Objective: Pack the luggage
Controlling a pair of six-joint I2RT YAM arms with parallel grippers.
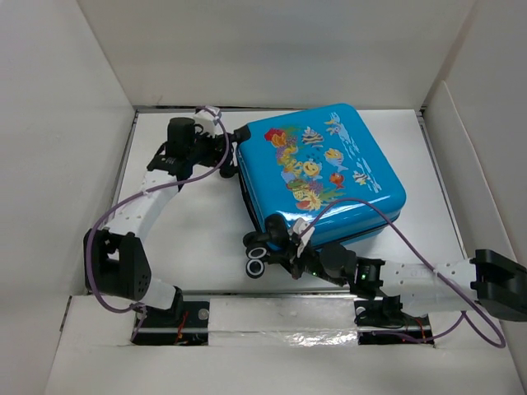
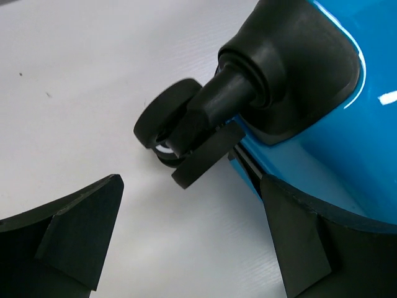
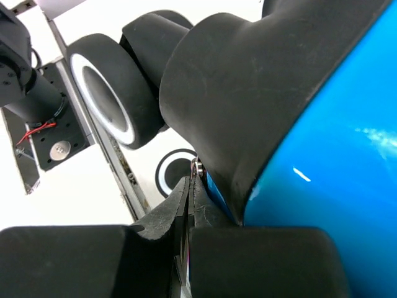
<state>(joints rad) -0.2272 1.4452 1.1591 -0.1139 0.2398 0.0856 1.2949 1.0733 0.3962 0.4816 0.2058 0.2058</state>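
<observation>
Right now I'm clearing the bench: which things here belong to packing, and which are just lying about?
Job: luggage, lid shut; left pincer, open beside a wheel; right pincer, shut at the near wheel corner.
Not the job: table; white walls around it.

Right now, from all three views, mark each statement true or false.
1. The luggage lies flat, fish print up. True.
2. The left gripper is clamped on a wheel. False: its jaws stand open, the wheel ahead of them untouched.
3. The right gripper is shut by the near wheels. True.
4. Both grippers are at the same corner. False: left at the far corner, right at the near one.
</observation>
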